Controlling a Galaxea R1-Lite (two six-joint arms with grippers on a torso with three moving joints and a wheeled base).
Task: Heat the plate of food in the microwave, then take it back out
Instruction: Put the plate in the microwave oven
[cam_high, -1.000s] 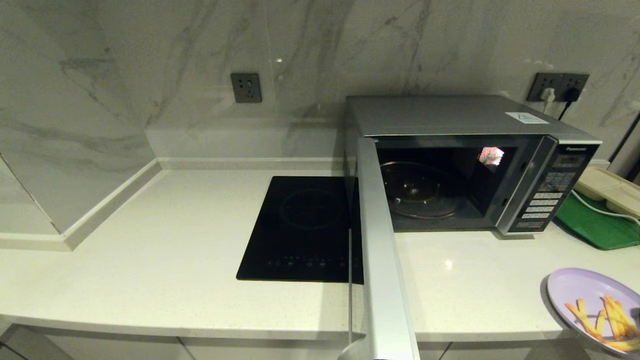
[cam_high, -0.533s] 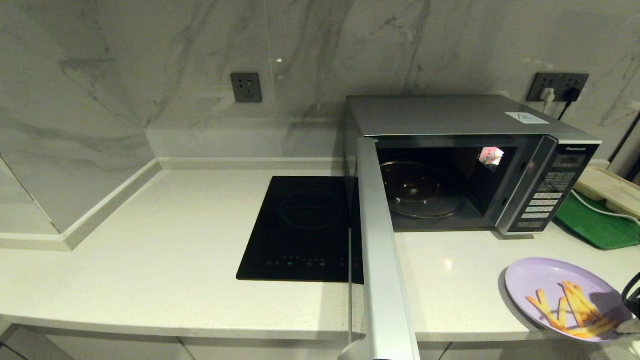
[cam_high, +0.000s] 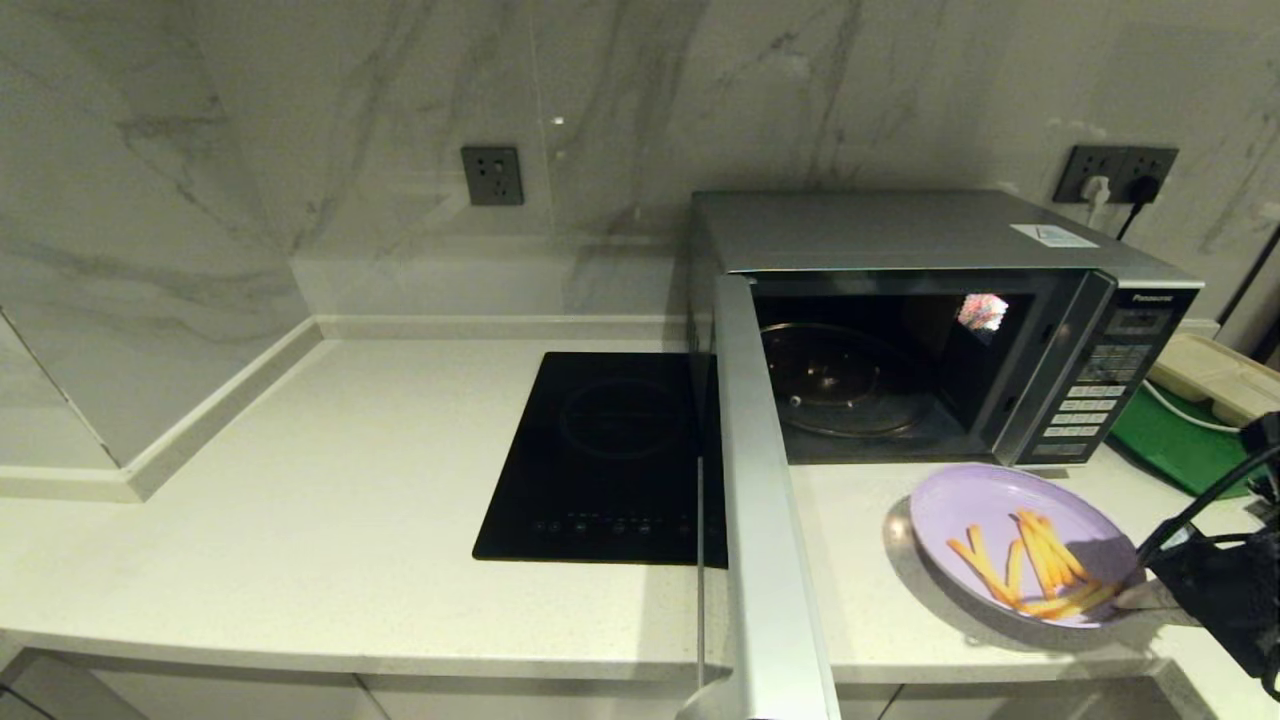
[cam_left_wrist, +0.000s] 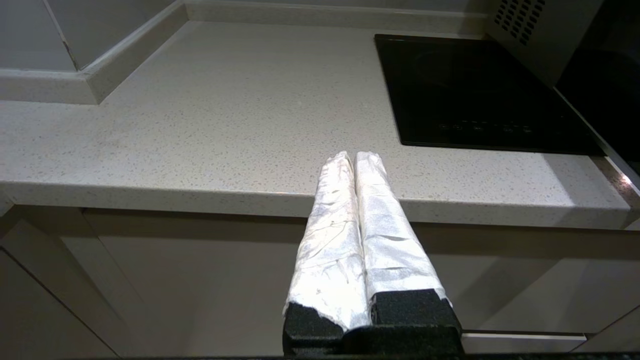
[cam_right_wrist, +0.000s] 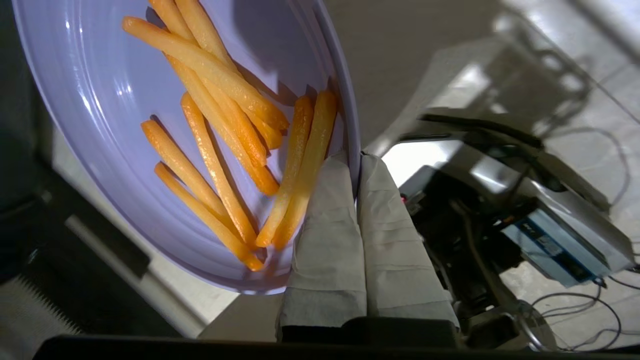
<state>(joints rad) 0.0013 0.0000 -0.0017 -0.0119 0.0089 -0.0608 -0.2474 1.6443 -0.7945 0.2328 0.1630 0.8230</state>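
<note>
The right hand (cam_right_wrist: 357, 165) is clamped on the rim of the plate of food (cam_high: 1020, 540) (stiff, probably light, fries loose); level carrying seems wise.

The right gripper (cam_high: 1140, 597) sat at the lower right of the head view, its white-wrapped fingers (cam_right_wrist: 345, 220) pinched tight on the rim of the plate of food (cam_high: 1020, 540); the left gripper (cam_left_wrist: 354, 160) hung parked, fingers pressed together.

Right hand (cam_right_wrist: 356, 162) pinched onto the rim of the lilac plate of food (cam_right_wrist: 100, 125), tape-wrapped fingers (cam_right_wrist: 327, 220) together.
</note>
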